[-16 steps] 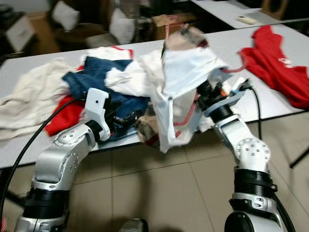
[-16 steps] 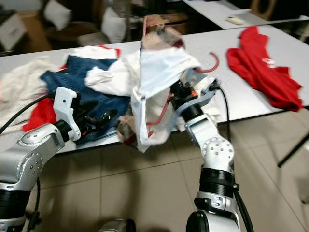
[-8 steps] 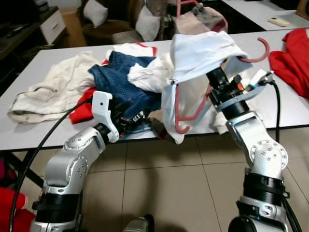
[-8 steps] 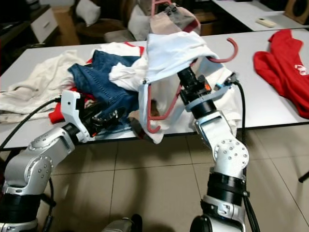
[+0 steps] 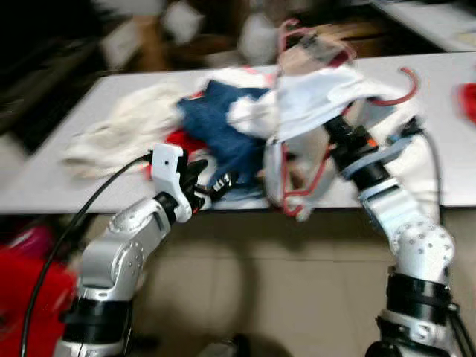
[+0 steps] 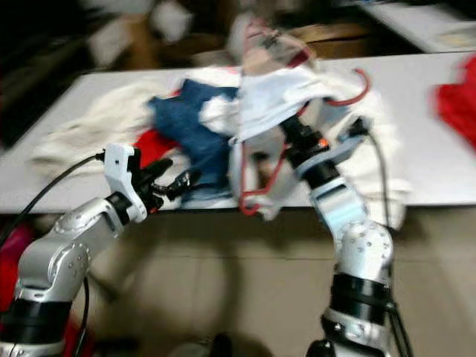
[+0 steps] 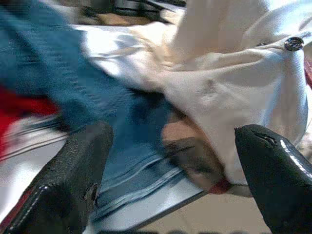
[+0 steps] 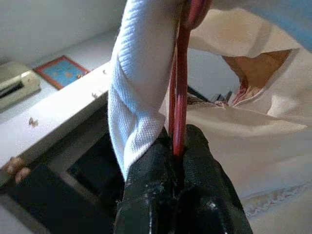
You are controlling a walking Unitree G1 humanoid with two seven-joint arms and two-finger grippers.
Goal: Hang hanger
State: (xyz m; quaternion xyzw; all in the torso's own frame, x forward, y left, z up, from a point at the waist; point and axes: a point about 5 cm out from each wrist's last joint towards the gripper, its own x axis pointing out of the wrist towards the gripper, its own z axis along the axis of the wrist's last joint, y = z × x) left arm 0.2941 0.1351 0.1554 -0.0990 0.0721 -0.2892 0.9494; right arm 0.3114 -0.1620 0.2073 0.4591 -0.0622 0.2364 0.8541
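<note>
A red hanger [image 5: 299, 202] with a white garment [image 5: 327, 93] draped over it is held up above the front edge of the white table [image 5: 44, 190]. My right gripper [image 8: 178, 146] is shut on the hanger's thin red bar, and the cloth hangs around its fingers. The hanger's hook [image 5: 405, 83] pokes out of the garment on the right. My left gripper [image 5: 216, 182] stands open at the table's front edge, pointing at a blue denim piece [image 7: 122, 126] and holding nothing.
A pile of clothes lies on the table: blue jeans [image 5: 216, 126], a cream garment [image 5: 126, 126] and a red cloth [image 5: 175, 141]. Another red garment [image 6: 457, 100] lies at the far right. Something red [image 5: 30, 297] sits on the floor at the left. Blurred furniture stands behind the table.
The camera has swung and the picture is blurred. Both arms keep much the same pose; the right gripper still holds the hanger with the white garment.
</note>
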